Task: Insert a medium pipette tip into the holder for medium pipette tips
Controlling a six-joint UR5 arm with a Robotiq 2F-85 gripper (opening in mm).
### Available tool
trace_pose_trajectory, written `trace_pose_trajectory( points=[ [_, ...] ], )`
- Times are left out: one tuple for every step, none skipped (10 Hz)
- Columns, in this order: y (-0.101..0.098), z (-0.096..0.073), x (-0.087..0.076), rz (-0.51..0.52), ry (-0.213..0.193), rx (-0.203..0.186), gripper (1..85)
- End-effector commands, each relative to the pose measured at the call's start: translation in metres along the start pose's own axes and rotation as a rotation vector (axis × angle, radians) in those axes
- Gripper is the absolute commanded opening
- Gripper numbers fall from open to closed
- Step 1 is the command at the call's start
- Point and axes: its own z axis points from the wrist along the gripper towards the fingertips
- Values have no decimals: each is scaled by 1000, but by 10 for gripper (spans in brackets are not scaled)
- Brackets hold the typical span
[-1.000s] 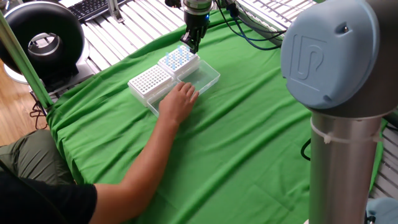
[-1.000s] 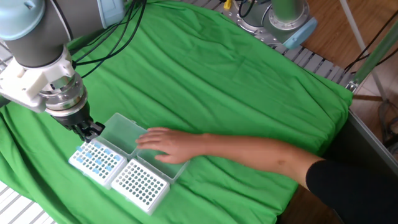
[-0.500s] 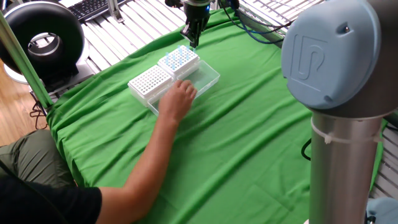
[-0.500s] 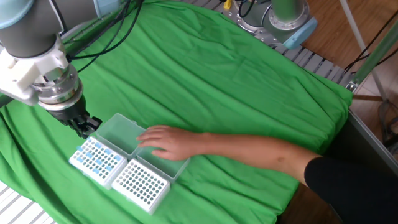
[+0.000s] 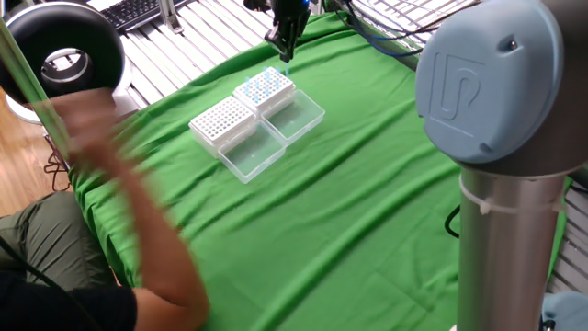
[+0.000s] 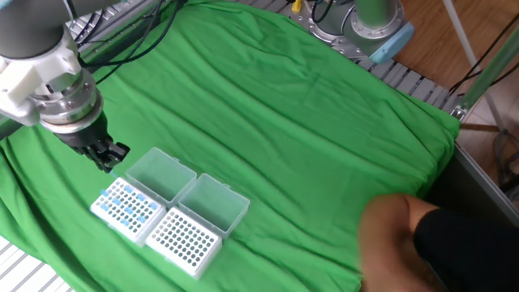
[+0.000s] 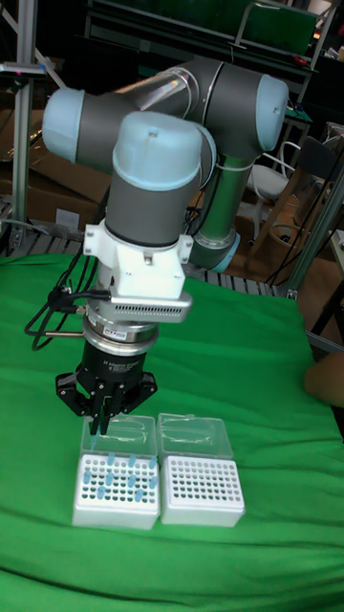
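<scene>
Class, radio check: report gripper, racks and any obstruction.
Gripper above blue-tip rack, jaws near closed, grip unclear. Empty rack beside it, lids open. Person's hand well clear.

The UR5 arm (image 7: 158, 163) has grey tube links and pale blue joint caps. A white flange, a black wrist and 2 dark fingers (image 7: 100, 406) form the gripper (image 7: 102, 418); black cables (image 7: 53, 311) loop beside it.

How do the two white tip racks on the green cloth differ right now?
The rack with blue tips has light blue tips standing in many holes; the empty rack shows only bare dark holes. The gripper hangs above the rack with blue tips, while nothing is over the empty rack. Both are white blocks with hole grids, side by side, clear lids folded open behind them on the green cloth.
</scene>
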Motion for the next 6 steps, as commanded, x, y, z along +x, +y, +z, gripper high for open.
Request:
trace_pose_trajectory(
  points=[
    [9, -21, -1, 17, 6, 2, 10],
    [20, -27, -1, 43, 17, 1, 10],
    [31, -31, -2, 63, 26, -6, 10],
    [44, -34, -3, 86, 30, -24, 10],
    [58, -35, -5, 106, 28, -46, 10],
    [74, -34, -7, 130, 24, -77, 10]
  ],
)
